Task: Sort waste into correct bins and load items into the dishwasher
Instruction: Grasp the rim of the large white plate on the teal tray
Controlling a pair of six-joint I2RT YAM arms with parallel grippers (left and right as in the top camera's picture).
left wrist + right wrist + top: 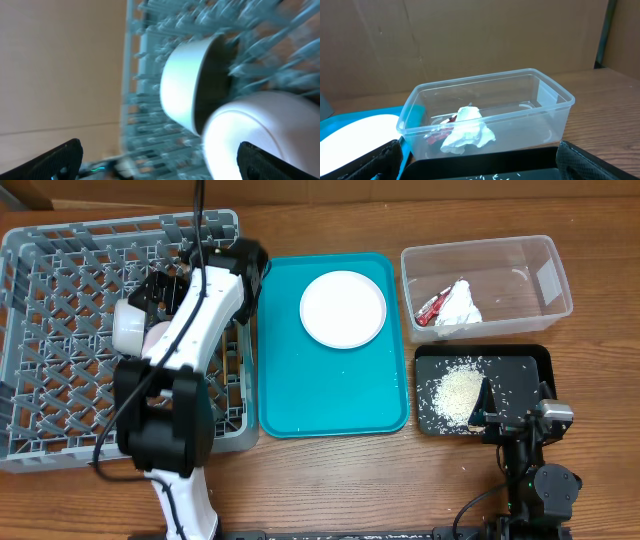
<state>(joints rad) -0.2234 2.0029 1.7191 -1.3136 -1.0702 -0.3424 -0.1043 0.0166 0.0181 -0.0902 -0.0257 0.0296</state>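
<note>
The grey dish rack fills the left side. Two white cups lie on their sides on its lattice, and show overhead. My left gripper hovers over them, open, its right finger close to the nearer cup; it also shows overhead. The white plate sits on the teal tray. The clear tub holds the white tissue and the red wrapper. Rice lies in the black tray. My right gripper is open, well above that tray's front. The chopsticks show in the rack's right side.
The left arm's white body stretches across the rack's right half. The right arm's base stands at the table's front right. Brown cardboard walls stand behind the table.
</note>
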